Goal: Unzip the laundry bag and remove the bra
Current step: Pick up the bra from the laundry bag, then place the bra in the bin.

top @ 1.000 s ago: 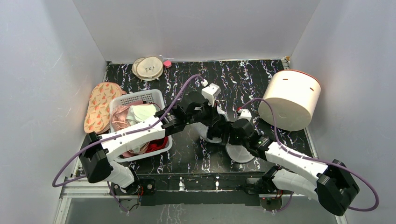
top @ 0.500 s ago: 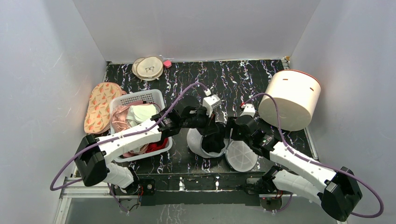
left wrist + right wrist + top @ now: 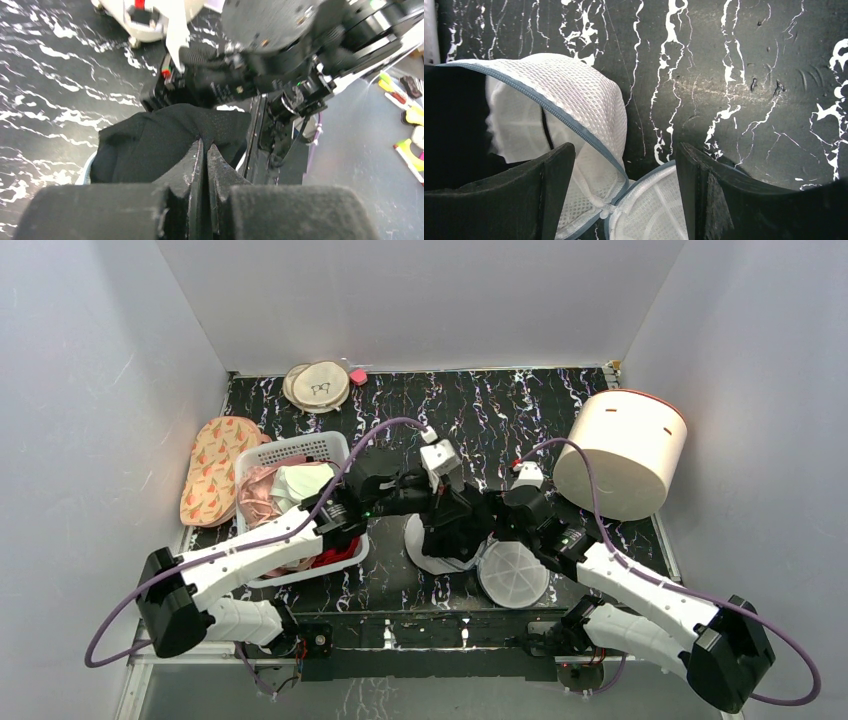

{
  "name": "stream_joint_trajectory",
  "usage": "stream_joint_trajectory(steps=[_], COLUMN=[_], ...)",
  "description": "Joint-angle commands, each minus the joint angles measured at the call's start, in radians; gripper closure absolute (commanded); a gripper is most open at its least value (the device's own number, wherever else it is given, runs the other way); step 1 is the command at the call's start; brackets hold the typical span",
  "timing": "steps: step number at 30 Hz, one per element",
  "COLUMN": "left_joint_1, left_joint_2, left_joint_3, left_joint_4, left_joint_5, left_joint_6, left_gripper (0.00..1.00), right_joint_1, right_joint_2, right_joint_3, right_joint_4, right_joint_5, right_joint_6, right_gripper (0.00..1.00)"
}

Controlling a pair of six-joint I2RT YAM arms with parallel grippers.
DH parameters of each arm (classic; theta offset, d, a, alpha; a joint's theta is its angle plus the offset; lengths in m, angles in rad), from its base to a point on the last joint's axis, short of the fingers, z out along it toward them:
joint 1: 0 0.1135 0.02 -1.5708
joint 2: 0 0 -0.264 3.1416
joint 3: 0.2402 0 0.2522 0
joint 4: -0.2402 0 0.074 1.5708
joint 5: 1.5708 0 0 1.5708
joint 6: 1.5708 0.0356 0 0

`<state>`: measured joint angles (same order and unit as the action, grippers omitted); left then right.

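Note:
The laundry bag [image 3: 422, 548] lies unzipped mid-table, its white mesh dome [image 3: 574, 95] tipped open and its flat round half [image 3: 512, 576] lying beside it, joined at the grey zipper rim. My left gripper [image 3: 205, 146] is shut on the black bra [image 3: 155, 142], which bunches over the bag's open mouth [image 3: 455, 525]. My right gripper [image 3: 624, 160] is open and empty, its fingers straddling the hinge between the two halves. The bra shows as a dark mass at the left of the right wrist view [image 3: 454, 120].
A white basket [image 3: 325, 445] of clothes stands left of the bag. A big cream drum [image 3: 625, 450] lies at the right. Beige round discs [image 3: 318, 385] sit at the back. An orange-patterned insole [image 3: 212, 465] lies by the left wall.
My left arm has risen a little with the black bra, lifting it from the bag. The bag's flat half still lies open. My right gripper has shifted slightly.

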<state>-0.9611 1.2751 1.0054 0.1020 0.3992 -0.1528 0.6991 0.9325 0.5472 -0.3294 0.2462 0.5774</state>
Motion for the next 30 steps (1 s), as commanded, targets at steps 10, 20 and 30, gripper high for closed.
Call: stream_joint_trajectory(steps=[10,20,30], left_joint_1=[0.006,0.368,0.397], left_joint_2=[-0.104,-0.008,-0.176], left_joint_3=[0.294,0.642,0.555], left_joint_4=[-0.156,-0.602,-0.807], left_joint_5=[-0.539,-0.812,-1.062], left_joint_6=[-0.010,0.087,0.078], left_gripper=[1.00,1.00,1.00], right_joint_1=[-0.005,-0.005,-0.005], right_joint_2=[0.077,0.107,0.100], right_joint_3=[0.043,0.050,0.040], right_joint_4=[0.068,0.080,0.093], right_joint_5=[0.065,0.042,0.027], right_joint_6=[-0.001,-0.007,-0.015], right_gripper=[0.28,0.28,0.28])
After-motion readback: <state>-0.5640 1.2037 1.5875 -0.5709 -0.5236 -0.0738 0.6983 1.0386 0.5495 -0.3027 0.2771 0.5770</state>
